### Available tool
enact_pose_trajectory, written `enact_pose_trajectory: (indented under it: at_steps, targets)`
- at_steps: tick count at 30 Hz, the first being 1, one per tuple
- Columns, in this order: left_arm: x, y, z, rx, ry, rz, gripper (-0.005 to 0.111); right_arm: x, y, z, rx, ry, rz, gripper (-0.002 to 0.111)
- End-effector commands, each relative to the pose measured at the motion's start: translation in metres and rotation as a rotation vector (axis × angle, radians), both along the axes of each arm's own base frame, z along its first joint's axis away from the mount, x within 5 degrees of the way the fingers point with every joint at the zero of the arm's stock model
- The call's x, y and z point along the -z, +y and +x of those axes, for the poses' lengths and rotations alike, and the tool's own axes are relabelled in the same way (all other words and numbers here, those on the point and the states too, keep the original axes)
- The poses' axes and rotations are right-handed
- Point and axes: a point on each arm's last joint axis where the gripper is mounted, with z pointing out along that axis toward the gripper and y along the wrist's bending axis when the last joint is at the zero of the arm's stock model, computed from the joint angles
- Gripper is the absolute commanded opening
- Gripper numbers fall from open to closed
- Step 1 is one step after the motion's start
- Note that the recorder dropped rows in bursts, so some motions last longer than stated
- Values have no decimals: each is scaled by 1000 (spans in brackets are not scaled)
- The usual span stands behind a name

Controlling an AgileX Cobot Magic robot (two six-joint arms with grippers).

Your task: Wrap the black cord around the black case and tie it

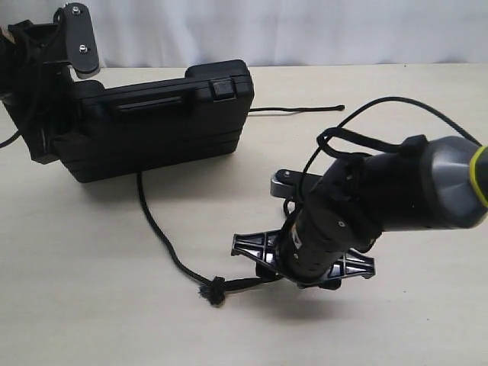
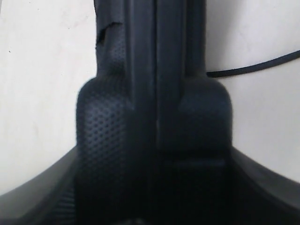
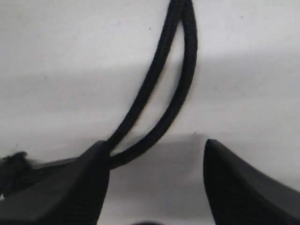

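Risk: the black cord (image 3: 189, 42) could escape the right claw (image 3: 154, 154)
The left claw (image 2: 152, 187) gripped the black case (image 1: 160, 122) at ten o'clock on the desk (image 1: 76, 290); the right claw, jaws apart, had the black cord off-centre, so closing could miss it.

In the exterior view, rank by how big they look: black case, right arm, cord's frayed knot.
1. black case and right arm: look alike; the arm is nearer, so unranked.
2. frayed knot: smallest.
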Motion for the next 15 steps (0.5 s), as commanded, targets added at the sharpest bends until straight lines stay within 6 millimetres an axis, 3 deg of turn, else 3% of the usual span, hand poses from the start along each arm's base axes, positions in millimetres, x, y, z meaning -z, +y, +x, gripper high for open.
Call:
enact_pose_trajectory:
  at_steps: [1, 10, 12, 15]
  targets:
    - [0, -2, 2, -28, -13, -42, 0, 3, 1, 2, 47, -26, 13, 56]
    - [0, -2, 2, -24, -9, -39, 0, 29, 11, 7, 79, -21, 65, 51]
    - [0, -2, 2, -24, -9, -39, 0, 33, 10, 6, 67, -14, 54, 40]
    - [0, -2, 2, -24, -9, -39, 0, 35, 10, 6, 31, -16, 44, 13]
